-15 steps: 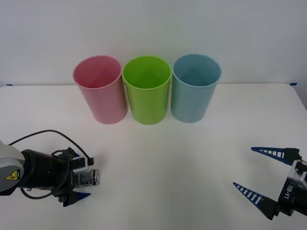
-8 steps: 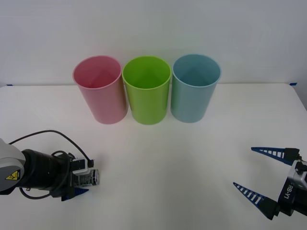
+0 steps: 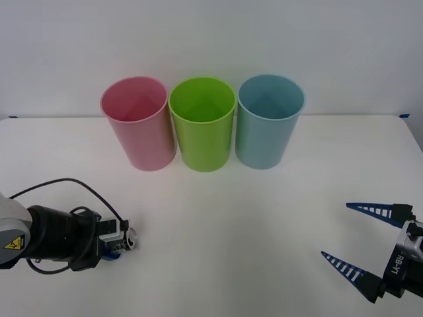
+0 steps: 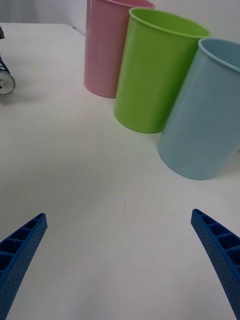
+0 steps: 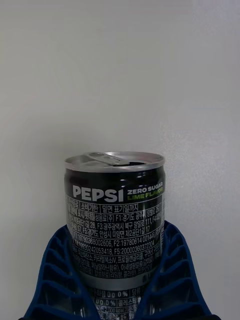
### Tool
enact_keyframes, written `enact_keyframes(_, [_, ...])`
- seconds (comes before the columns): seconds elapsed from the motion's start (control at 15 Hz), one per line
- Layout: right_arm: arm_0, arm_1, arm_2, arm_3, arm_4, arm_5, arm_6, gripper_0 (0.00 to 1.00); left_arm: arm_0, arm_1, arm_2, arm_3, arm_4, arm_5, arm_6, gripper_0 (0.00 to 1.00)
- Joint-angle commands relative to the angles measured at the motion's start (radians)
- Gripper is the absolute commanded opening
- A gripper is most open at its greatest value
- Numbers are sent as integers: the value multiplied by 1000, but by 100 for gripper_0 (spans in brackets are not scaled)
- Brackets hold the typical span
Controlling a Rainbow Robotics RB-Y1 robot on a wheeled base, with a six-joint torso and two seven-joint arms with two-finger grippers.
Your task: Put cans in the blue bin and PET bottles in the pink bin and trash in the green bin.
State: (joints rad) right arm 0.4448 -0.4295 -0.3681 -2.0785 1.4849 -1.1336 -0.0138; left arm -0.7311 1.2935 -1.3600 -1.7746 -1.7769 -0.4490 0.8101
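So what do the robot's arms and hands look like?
The left arm is a fat black tube with a grey part, a yellow warning sticker and a thin black cable looping over it. The left gripper has blue ribbed fingers. The right gripper has two long, pointed blue fingers with little white bars, on a black wrist with white letters.

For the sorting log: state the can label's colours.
Pepsi can: black label, white lettering, lime-green accent text, silver top. Best in the left wrist view.
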Motion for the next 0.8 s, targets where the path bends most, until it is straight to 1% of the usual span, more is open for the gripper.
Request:
enact_keyframes(0.07, [0,0,0,0,0,0,0,100,1,21,1,-25,31,36,-16,0])
enact_keyframes(0.13, [0,0,0,0,0,0,0,100,1,29,1,-40,70,44,-22,0])
enact_keyframes(0.27, [0,0,0,0,0,0,0,100,4,47,1,-60,174,78,-117,0])
enact_keyframes(0.33, [0,0,0,0,0,0,0,100,7,58,1,-60,264,78,-197,0])
enact_keyframes(0.4, [0,0,0,0,0,0,0,100,16,66,2,-63,329,84,-263,0])
enact_keyframes(0.53, [0,0,0,0,0,0,0,100,45,69,9,-72,445,138,-401,0])
enact_keyframes(0.6, [0,0,0,0,0,0,0,100,75,67,36,-78,499,144,-460,0])
enact_keyframes(0.67, [0,0,0,0,0,0,0,100,128,66,91,-92,559,141,-528,0])
enact_keyframes(0.73, [0,0,0,0,0,0,0,100,208,47,183,-103,607,125,-597,0])
enact_keyframes(0.8, [0,0,0,0,0,0,0,100,277,24,275,-108,623,104,-641,0])
